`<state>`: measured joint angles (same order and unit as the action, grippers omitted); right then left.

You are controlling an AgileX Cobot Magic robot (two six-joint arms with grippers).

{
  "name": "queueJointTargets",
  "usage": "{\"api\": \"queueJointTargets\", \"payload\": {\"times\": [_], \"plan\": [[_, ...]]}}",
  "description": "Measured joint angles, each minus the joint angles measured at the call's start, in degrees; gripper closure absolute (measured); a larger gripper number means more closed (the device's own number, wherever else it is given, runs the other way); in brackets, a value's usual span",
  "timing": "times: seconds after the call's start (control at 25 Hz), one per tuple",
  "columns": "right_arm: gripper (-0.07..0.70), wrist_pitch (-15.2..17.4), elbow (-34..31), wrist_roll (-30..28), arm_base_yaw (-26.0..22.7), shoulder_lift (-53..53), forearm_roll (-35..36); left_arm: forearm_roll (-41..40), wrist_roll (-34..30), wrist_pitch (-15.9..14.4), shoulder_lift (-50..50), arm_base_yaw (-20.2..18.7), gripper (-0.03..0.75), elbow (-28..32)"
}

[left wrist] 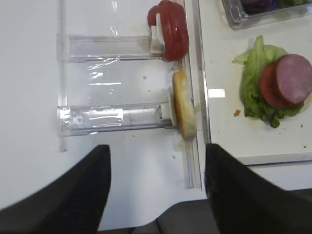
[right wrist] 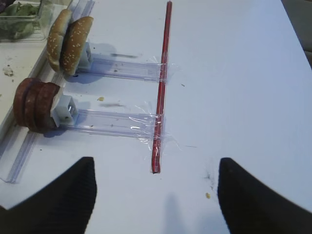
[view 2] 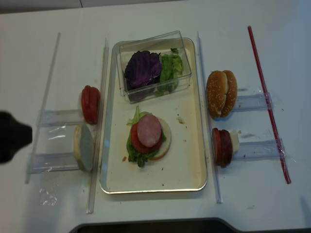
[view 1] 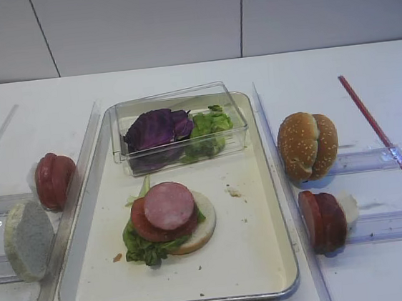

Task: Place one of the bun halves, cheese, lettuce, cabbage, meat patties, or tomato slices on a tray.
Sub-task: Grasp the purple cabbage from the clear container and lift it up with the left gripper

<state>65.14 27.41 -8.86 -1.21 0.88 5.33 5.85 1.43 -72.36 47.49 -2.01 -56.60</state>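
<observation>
The tray [view 1: 257,241] holds a stack: a bun half [view 1: 202,229], lettuce [view 1: 143,248], a tomato slice [view 1: 146,227] and a pink meat patty [view 1: 169,204] on top. Purple cabbage [view 1: 157,126] and more lettuce [view 1: 211,128] lie in a clear box at the tray's back. Left of the tray stand tomato slices [left wrist: 170,29] and one bun half [left wrist: 184,109]. To its right stand two bun halves [right wrist: 68,44] and dark red slices [right wrist: 36,105]. My left gripper [left wrist: 156,151] is open and empty over the table's front left. My right gripper [right wrist: 156,165] is open and empty. Cheese is out of view.
The clear box [view 1: 177,128] takes up the tray's far end. Clear plastic holders [left wrist: 112,119] carry the food on both sides, and clear rails [view 1: 284,185] run along the tray's long edges. A red strip [right wrist: 161,87] is taped across the right holders.
</observation>
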Motion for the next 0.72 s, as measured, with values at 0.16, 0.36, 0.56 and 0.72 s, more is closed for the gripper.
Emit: {"api": "queueJointTargets", "payload": {"times": [0.16,0.36,0.56,0.72], "plan": [[0.101,0.0,0.0,0.07,0.0,0.0,0.0,0.0,0.0,0.12,7.88,0.0,0.31,-5.4],[0.101,0.0,0.0,0.07,0.0,0.0,0.0,0.0,-0.59,0.35,16.51,0.0,0.31,-12.33],[0.101,0.0,0.0,0.07,0.0,0.0,0.0,0.0,-0.84,0.47,24.72,0.0,0.31,-18.86],[0.101,0.0,0.0,0.07,0.0,0.0,0.0,0.0,-1.43,0.58,29.99,-0.56,0.31,-23.11]]}}
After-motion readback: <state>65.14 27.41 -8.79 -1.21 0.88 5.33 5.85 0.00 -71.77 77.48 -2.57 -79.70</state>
